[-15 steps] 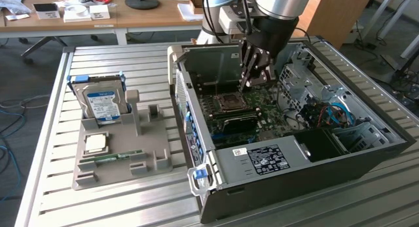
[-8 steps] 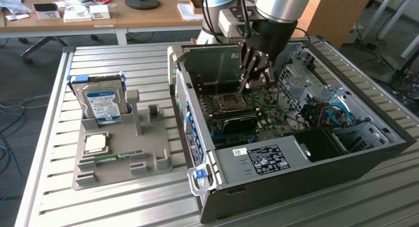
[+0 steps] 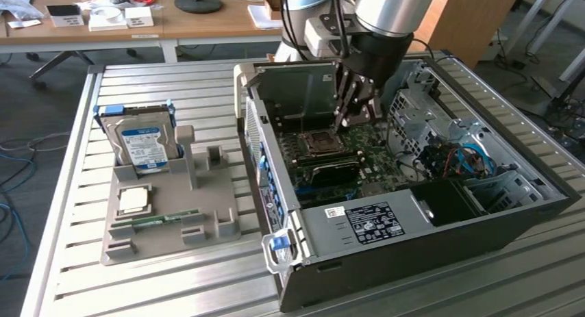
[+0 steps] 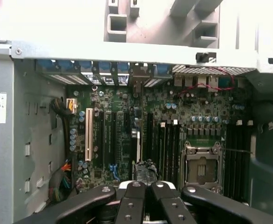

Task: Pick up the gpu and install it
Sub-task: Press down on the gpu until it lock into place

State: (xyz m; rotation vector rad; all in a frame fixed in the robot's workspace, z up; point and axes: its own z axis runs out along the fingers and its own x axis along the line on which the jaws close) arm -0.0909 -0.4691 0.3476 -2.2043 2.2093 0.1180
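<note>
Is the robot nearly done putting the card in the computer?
Nearly, it seems. Done: the card is off the grey stand and stands on the computer's board. In hand: the shut gripper hovers close over it. Left: I can't tell if it's pushed fully in.

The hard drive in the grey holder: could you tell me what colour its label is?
Blue and white on the hard drive, clearest in the exterior view.
</note>
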